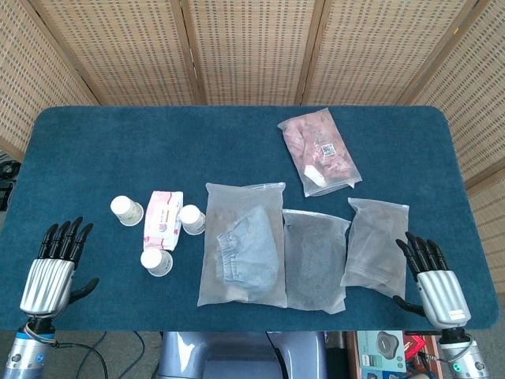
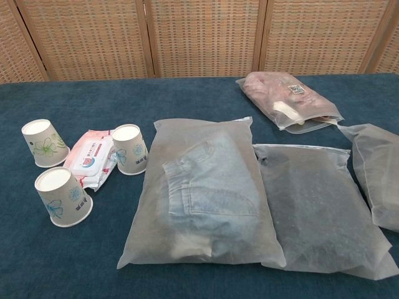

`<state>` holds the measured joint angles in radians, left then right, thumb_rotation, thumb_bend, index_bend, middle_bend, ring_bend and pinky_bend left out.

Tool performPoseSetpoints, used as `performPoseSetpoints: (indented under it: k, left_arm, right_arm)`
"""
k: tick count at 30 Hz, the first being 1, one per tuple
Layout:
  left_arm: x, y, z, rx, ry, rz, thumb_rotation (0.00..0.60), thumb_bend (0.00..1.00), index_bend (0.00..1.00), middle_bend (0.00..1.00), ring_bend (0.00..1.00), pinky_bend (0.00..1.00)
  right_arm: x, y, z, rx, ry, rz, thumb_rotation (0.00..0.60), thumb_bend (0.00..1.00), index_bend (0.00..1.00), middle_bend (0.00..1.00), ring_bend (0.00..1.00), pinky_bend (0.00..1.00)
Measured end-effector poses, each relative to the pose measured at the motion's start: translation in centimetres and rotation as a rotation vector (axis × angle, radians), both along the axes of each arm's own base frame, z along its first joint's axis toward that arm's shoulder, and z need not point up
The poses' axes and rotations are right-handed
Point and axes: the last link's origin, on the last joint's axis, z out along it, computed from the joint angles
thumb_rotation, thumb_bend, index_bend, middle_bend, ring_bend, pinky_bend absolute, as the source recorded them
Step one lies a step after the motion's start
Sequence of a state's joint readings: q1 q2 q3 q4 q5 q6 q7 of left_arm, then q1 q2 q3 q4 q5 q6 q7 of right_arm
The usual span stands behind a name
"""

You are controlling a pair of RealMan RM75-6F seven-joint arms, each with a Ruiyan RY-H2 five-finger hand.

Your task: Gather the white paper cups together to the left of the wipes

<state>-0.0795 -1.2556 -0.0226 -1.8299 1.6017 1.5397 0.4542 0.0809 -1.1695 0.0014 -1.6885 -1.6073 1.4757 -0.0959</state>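
Cups [image 1: 126, 210] [image 1: 192, 219] [image 1: 156, 261] sit around the wipes [image 1: 162, 219] left of the counter's [image 1: 95, 142] middle, one on each side, one in front. Left hand [image 1: 54, 272] and right hand [image 1: 434, 280] hover spread wide, holding nothing, at the front corners.

A woven rattan folding screen [image 1: 252, 51] with wooden frames stands behind the table [image 1: 102, 142], which is covered in dark blue carpet-like cloth under even, soft light.

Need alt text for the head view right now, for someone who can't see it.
Three white paper cups stand around a wipes pack on a blue table, beside four bagged garments. The open left hand and right hand hover at the near corners.
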Motion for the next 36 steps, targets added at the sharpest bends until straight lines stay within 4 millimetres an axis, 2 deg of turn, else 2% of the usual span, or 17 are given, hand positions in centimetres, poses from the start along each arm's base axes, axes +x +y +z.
performPoseSetpoints:
  k: [36]
  left_arm:
    - [0.45, 0.21, -0.37, -0.034, 0.009, -0.012, 0.600, 0.19, 0.01, 0.00, 0.00, 0.00]
  right_arm:
    - [0.02, -0.03, -0.13, 0.001, 0.004, -0.001, 0.600, 0.09, 0.00, 0.00, 0.00, 0.00]
